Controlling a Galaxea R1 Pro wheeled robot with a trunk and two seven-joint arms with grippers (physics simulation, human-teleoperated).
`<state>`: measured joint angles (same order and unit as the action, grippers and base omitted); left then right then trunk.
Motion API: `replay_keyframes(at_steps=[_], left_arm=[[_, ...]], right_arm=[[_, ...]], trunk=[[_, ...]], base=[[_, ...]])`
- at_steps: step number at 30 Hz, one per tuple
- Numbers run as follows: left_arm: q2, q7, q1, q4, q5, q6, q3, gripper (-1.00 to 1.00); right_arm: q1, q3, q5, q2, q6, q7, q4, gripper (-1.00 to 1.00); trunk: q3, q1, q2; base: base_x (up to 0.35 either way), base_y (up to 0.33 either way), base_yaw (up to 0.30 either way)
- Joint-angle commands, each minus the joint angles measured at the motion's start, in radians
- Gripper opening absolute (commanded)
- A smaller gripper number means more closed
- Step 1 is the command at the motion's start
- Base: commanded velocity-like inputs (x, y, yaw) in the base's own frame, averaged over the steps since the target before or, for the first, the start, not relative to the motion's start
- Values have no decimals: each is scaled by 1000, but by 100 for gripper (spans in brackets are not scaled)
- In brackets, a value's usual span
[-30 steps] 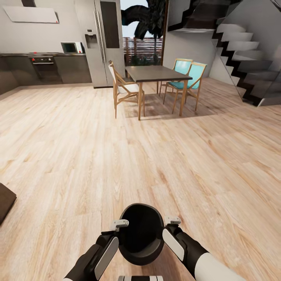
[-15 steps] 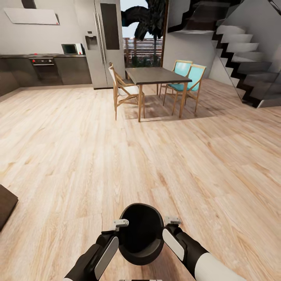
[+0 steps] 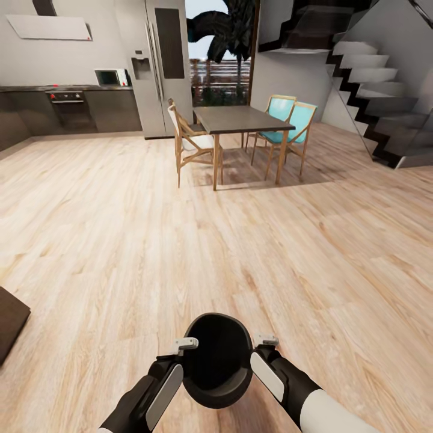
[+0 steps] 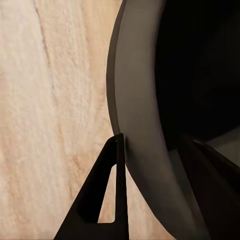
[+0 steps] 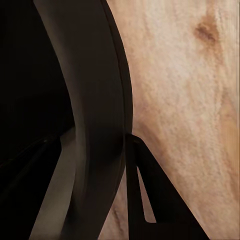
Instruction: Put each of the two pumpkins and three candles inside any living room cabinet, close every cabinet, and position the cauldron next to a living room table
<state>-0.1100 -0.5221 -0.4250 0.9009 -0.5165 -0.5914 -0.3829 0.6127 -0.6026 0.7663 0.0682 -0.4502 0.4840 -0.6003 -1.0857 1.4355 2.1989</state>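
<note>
Cauldron: a black, round pot (image 3: pixel 218 359) carried low in front of the robot, its open mouth facing up, held between the two arms above the wooden floor (image 3: pixel 180 240).
Left gripper: (image 3: pixel 183 347) sits at the pot's left rim; from the head it looks merely pressed against the side.
Left wrist view: closer in, the rim wall of the cauldron (image 4: pixel 135 110) runs between the two dark fingers (image 4: pixel 107 195) — one outside the wall, the other inside the dark bowl — so the gripper is clamped on the rim.
Right gripper: (image 3: pixel 263 344) at the pot's right rim, opposite the left one.
Right wrist view: the same story mirrored; the cauldron's wall (image 5: pixel 95 100) passes between an outer finger (image 5: pixel 145 195) over the floorboards and an inner one in the shadow of the bowl, pinched onto the rim.
What the head view adds: the whole room, which the wrist cameras miss — they show little beyond pot wall and pale boards.
Floor: light wood planks, wide and open, running to the far walls.
Dining table: dark-topped, wooden legs (image 3: pixel 243 119), well ahead of the robot, with a pale wooden chair (image 3: pixel 191 141) on its left and two teal chairs (image 3: pixel 288 120) on its right.
Kitchen: grey units with an oven (image 3: pixel 67 102) along the far left wall, a tall steel fridge (image 3: pixel 159 63) beside them.
Stairs: dark-and-white steps (image 3: pixel 373 84) climbing at the far right.
Left edge: a dark brown corner of furniture (image 3: pixel 9 322) juts in near the robot; I cannot tell what it is.
</note>
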Motion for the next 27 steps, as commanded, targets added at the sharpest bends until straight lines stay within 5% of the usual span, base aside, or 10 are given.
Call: replay_keyframes(at_steps=[1, 27], left_arm=[[0, -1, -1, 9, -45, 12, -8, -100], [1, -1, -1, 27, -45, 10, -8, -100]], right_arm=[[1, -3, -7, -1, -7, 8, -1, -100], [1, -2, -7, -1, -5, 8, -6, -100]], trunk=[[2, -4, -7], [84, -104, -189]], base=[[0, 0, 0], [-68, 0, 0]])
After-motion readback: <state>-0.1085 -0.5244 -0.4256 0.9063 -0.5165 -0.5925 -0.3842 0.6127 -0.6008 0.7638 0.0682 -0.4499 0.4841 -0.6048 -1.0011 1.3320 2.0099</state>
